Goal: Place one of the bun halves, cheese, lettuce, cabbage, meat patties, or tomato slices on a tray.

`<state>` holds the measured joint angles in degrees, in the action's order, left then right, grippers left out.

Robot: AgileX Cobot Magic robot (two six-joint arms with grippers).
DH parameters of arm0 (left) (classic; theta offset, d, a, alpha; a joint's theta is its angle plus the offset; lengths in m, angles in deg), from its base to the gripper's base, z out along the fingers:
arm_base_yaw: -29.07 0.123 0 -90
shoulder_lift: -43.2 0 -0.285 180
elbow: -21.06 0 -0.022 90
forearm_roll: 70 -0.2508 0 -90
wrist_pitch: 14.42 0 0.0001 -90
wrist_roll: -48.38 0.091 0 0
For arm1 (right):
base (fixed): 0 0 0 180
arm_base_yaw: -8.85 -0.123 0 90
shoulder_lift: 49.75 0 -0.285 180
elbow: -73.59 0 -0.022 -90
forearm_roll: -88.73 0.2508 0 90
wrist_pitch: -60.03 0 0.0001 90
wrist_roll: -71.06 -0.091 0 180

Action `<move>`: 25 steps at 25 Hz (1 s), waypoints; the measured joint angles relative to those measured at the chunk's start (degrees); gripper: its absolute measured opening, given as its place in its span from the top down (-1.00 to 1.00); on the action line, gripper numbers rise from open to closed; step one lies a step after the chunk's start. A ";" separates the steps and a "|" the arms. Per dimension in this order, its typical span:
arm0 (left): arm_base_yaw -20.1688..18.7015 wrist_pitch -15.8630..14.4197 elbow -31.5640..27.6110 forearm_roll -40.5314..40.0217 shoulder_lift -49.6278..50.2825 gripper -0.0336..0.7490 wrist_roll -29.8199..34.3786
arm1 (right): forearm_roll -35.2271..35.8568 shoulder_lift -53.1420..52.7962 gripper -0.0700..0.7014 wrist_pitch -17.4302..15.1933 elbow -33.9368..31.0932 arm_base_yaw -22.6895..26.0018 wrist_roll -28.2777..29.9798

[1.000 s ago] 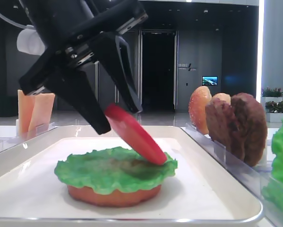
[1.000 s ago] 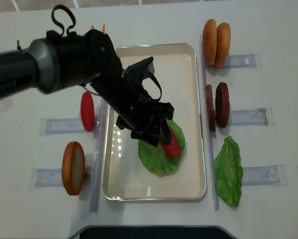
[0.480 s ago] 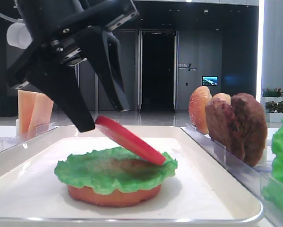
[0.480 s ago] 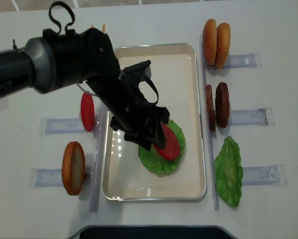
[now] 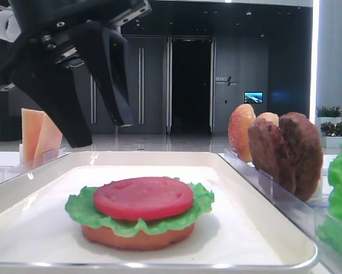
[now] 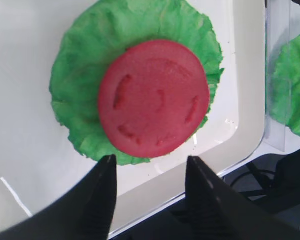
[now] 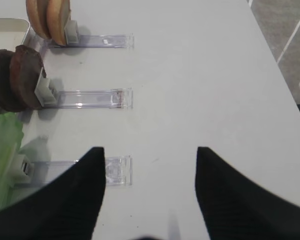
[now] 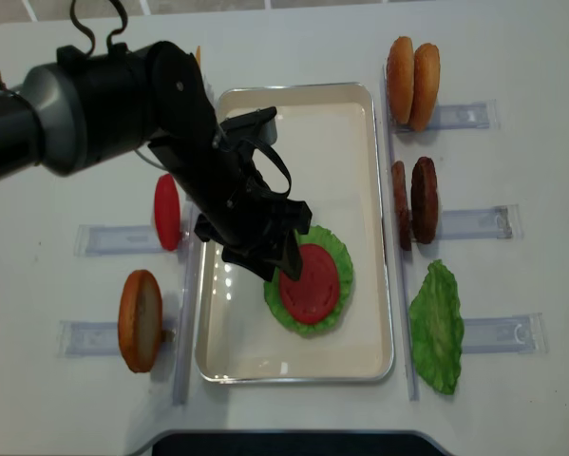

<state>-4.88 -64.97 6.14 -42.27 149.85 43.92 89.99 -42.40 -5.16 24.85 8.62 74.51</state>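
A red tomato slice [image 5: 142, 197] [image 6: 154, 97] [image 8: 310, 282] lies flat on a green lettuce leaf [image 5: 82, 209] [image 6: 84, 65] [image 8: 338, 250]. The leaf covers a bun half [image 5: 136, 237] in the white tray [image 5: 159, 155] [image 8: 293, 366] [image 6: 29, 100]. My left gripper [image 5: 102, 131] [image 6: 150, 160] [image 8: 276, 256] hangs open above the stack, a little to its left, with nothing between its fingers. My right gripper [image 7: 150, 151] stands open over bare table to the right of the tray, holding nothing.
Clear racks flank the tray. Left: a tomato slice [image 8: 167, 212], a bun half [image 8: 140, 320], cheese slices [image 5: 39, 134]. Right: bun halves [image 8: 412, 69] [image 7: 47, 15], meat patties [image 8: 414, 202] [image 7: 14, 77], a lettuce leaf [image 8: 437, 326] [image 7: 2, 150].
The tomato slice, held tilted in the left gripper a second ago, now lies flat on the lettuce. The left gripper has let it go and lifted up and to the left.
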 joint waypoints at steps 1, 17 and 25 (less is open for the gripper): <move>0.00 -0.37 0.39 -0.66 0.00 0.03 -0.31 | 0.00 0.00 -0.25 0.00 0.00 0.00 0.00; 0.00 -17.63 14.83 -20.97 0.00 0.03 -7.65 | 0.00 0.00 -0.25 0.00 0.00 0.00 0.00; 0.00 -19.08 19.87 -27.34 0.00 0.03 -9.27 | 0.00 0.00 -0.25 0.00 0.00 0.00 0.00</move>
<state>-4.88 -84.05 26.01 -69.61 149.85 34.65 89.99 -42.40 -5.16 24.85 8.62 74.51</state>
